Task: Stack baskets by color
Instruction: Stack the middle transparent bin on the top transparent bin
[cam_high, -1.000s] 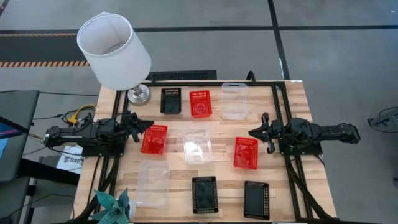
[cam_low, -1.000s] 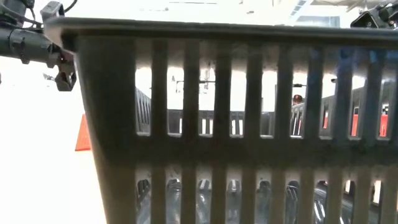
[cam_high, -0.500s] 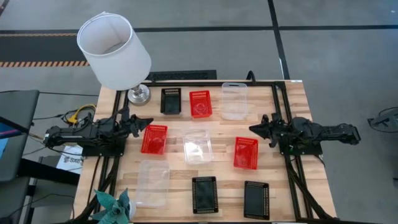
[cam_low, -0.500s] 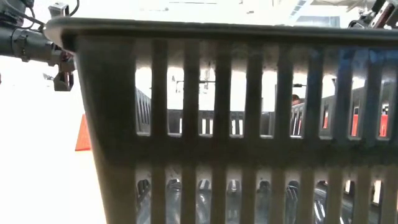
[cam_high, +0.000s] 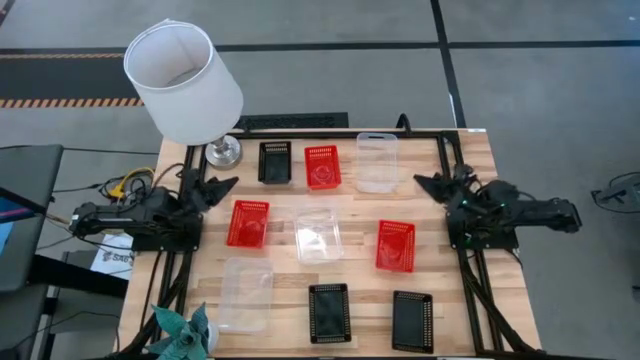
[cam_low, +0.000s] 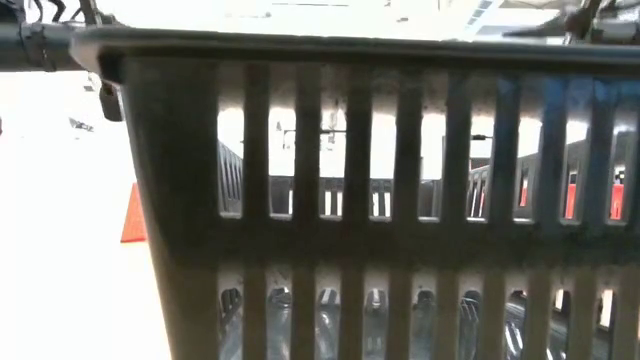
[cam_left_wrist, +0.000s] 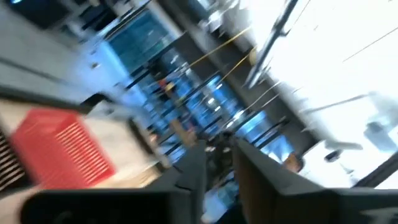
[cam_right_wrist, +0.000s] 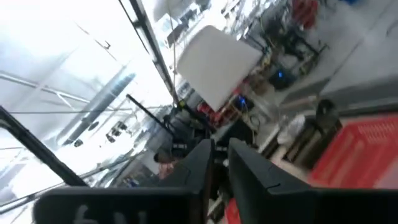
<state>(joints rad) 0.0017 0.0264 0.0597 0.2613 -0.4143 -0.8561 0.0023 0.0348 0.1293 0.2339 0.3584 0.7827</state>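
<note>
Nine baskets stand bottom-down on the wooden table. Across the far row are a black basket, a red basket and a clear basket. The middle row holds a red basket, a clear one and a red one. At the near edge stand a clear basket and two black baskets. My left gripper hovers at the left side and my right gripper at the right. Both are tipped upward, fingers slightly apart, holding nothing.
A lamp with a white shade stands on its metal foot at the far left corner. A green plant sits at the near left corner. In the low view one black basket's slotted wall fills the picture.
Both grippers have risen and tipped upward while rolling at the wrist. In the high view each has swung toward the far edge, the left one away from the nearby red basket. No basket has moved.
</note>
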